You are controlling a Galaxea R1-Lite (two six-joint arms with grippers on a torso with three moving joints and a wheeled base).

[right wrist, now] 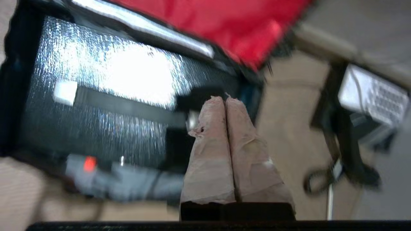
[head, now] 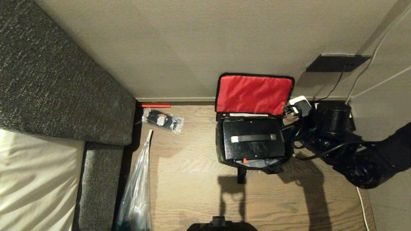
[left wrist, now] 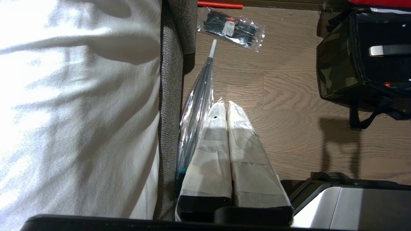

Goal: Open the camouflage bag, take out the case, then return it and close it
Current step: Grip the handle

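The left hand (left wrist: 227,104) sits closest to its own camera, its two paper-wrapped fingers (left wrist: 210,154) pressed flat together with nothing between them, parked low over the wooden floor (head: 192,166) well away from the camouflage bag (head: 252,128) — beside the grey sofa (head: 57,83) with its white cushion (left wrist: 77,106). A folded umbrella in clear wrap (head: 138,186) lies along the sofa's edge, and past its tip a small clear packet of black items (head: 162,120) rests on the floor, between the sofa and the bag.

The right hand (right wrist: 225,100) is likewise closed tight, finger against finger, holding nothing. In the right wrist view its tips hang over the bag's right end, near one end of the strap-like handle (right wrist: 128,107) on the case (head: 253,139); whether they touch it cannot be told. In the head view the hand itself is hard to pick out among the dark arm (head: 362,160) just right of the bag.

The bag stands on the floor against the wall (head: 192,41), its lid thrown back so the red lining (head: 255,93) faces out. The black case lies inside the bag, filling most of it, its handle running lengthwise. A black telephone with a pale keypad (right wrist: 372,96) sits just right of the bag.
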